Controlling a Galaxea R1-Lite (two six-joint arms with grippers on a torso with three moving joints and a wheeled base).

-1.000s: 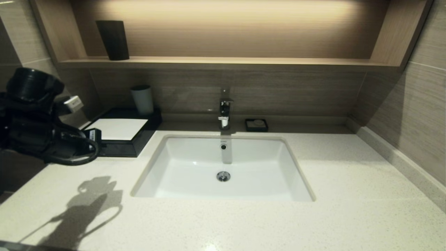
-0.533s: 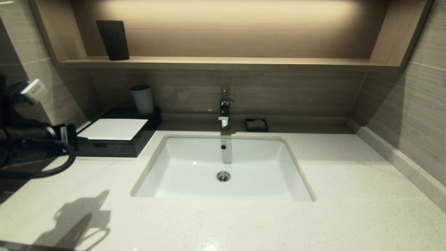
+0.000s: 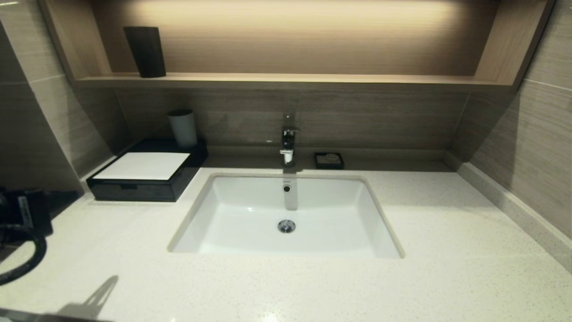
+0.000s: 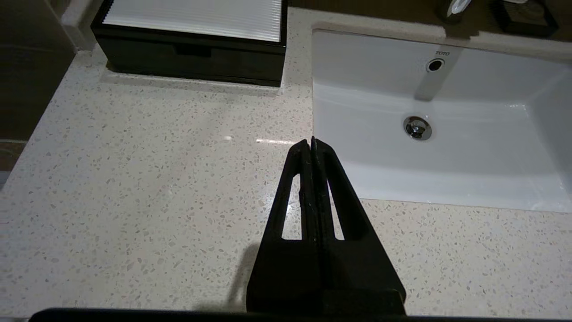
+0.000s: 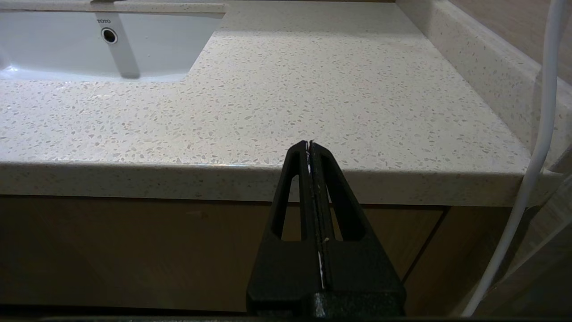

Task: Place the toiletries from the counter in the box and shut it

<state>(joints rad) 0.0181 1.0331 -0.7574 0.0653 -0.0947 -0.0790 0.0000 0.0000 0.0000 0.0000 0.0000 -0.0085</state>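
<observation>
Left arm (image 3: pixel 20 223) cut off by the head view's left edge — only a dark housing and a cable loop show; its gripper not visible there. Right arm outside the head view entirely.

Box (image 3: pixel 145 176): drawer front flush, contents hidden. Left wrist view clips the box's (image 4: pixel 192 58) back edge at the picture's border.

Soap dish (image 3: pixel 329 160) — contents too small to make out.

Basin (image 5: pixel 103 44) cut by the right wrist view's border; only its right part shows. White cable (image 5: pixel 536 147) runs out of the picture at both ends.
</observation>
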